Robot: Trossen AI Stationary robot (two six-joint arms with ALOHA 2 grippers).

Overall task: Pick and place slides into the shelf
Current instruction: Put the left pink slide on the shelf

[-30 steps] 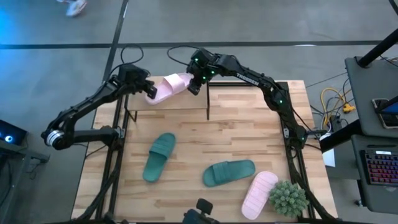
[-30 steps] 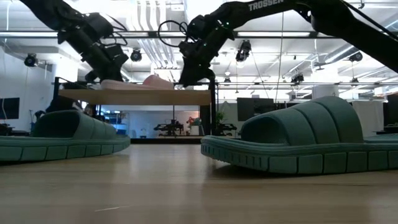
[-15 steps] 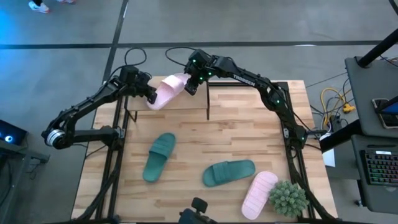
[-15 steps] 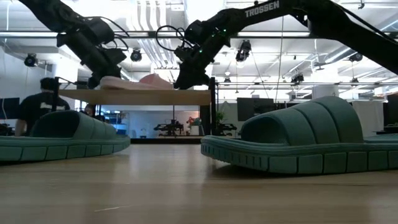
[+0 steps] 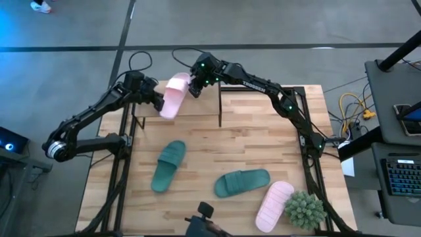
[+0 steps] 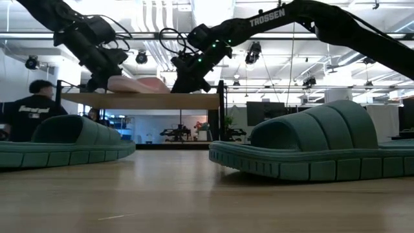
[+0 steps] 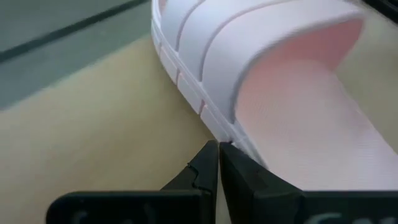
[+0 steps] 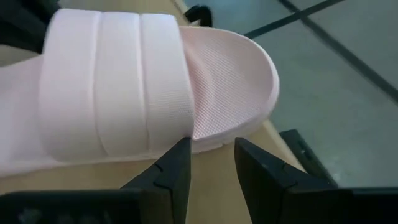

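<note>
A pale pink slide (image 5: 173, 95) lies sole down on the shelf's wooden top (image 5: 200, 108) at the table's far edge; it also shows in the low view (image 6: 139, 84) on the plank (image 6: 149, 100). My left gripper (image 5: 158, 103) is shut at the slide's near-left side. My right gripper (image 5: 195, 87) stands at its far-right end with the fingers a little apart. Two teal slides (image 5: 168, 166) (image 5: 242, 182) and a second pink slide (image 5: 273, 204) lie on the table. My left gripper touches the side edge of the slide's sole (image 7: 211, 132), beside the strap's heel-side opening, with its shut fingertips. The fingers come slanting down from the table's left. The slide lies flat on the shelf top. My right gripper has its two fingertips (image 8: 181, 152) against the sole's edge (image 8: 208, 143) at the toe end, just past the strap. The fingers come from the table's right, slanting down. Nothing is pinched between them.
A spiky green potted plant (image 5: 304, 209) stands at the table's near right corner beside the pink slide. The shelf's black frame posts (image 5: 219, 105) rise at the far edge. A person (image 6: 29, 113) shows in the room behind the table.
My right gripper has gone toward the table's left along the far edge, and the pink slide's toe end has swung left with it. The slide has turned on the shelf top from lying crosswise to pointing more near-to-far; its end by my left gripper has moved toward the table's near side.
</note>
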